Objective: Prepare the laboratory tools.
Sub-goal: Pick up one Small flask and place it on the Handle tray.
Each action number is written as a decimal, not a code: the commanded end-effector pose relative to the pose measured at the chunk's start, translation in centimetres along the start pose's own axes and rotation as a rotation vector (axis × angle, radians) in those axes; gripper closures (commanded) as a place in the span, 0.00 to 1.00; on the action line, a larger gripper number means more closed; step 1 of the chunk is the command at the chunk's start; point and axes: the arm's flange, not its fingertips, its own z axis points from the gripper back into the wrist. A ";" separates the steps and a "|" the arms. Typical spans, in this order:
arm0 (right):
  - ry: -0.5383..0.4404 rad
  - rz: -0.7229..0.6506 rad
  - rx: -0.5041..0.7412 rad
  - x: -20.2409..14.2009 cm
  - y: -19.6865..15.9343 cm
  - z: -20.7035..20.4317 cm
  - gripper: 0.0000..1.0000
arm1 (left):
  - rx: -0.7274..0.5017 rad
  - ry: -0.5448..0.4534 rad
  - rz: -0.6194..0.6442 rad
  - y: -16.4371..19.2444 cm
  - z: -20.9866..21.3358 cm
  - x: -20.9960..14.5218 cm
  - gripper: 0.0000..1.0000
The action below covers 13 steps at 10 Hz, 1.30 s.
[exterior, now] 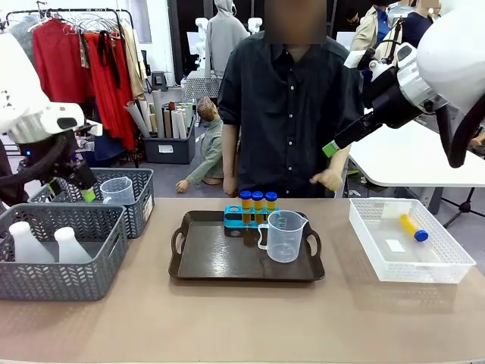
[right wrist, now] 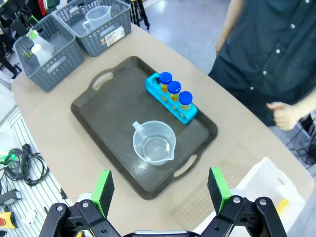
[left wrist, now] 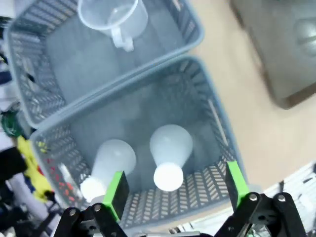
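Observation:
A clear measuring beaker [exterior: 284,236] [right wrist: 154,143] stands on the dark tray [exterior: 212,262] [right wrist: 108,106]. Beside it a blue rack [exterior: 241,221] [right wrist: 172,104] holds three blue-capped amber tubes [exterior: 258,200] [right wrist: 173,89]. One more tube [exterior: 414,227] lies in the white basket [exterior: 447,262]. Two white conical flasks [exterior: 72,244] [left wrist: 170,153] stand in the near grey basket [exterior: 98,269] [left wrist: 212,113]. My left gripper [exterior: 76,189] [left wrist: 175,190] hangs open above them, holding nothing. High over the table's right side, my right gripper [exterior: 331,149] [right wrist: 160,190] is open and empty.
A second clear beaker [exterior: 117,189] [left wrist: 113,17] sits in the far grey basket [exterior: 140,208] [left wrist: 34,74]. A person stands at the far side, one hand [exterior: 327,179] [right wrist: 284,116] near the table edge. Bare tabletop lies in front of the tray.

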 end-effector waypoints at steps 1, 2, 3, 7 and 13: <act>-0.009 -0.007 0.011 0.1 0.1 0.0 0.00 | 0.043 0.042 0.088 0.3 -1.0 -1.0 0.00; -0.009 -0.007 0.011 0.1 0.1 0.0 0.00 | 0.054 0.071 0.116 1.0 -1.9 -1.3 0.00; -0.009 -0.007 0.011 0.1 0.1 0.0 0.00 | 0.055 0.095 0.130 1.4 -2.7 -1.6 0.00; -0.009 -0.007 0.011 0.1 0.1 0.0 0.00 | -0.003 0.174 0.166 1.4 -5.3 -2.6 0.00; -0.009 -0.007 0.011 0.1 0.1 0.0 0.00 | -0.049 0.188 0.118 1.2 -8.4 -3.0 0.00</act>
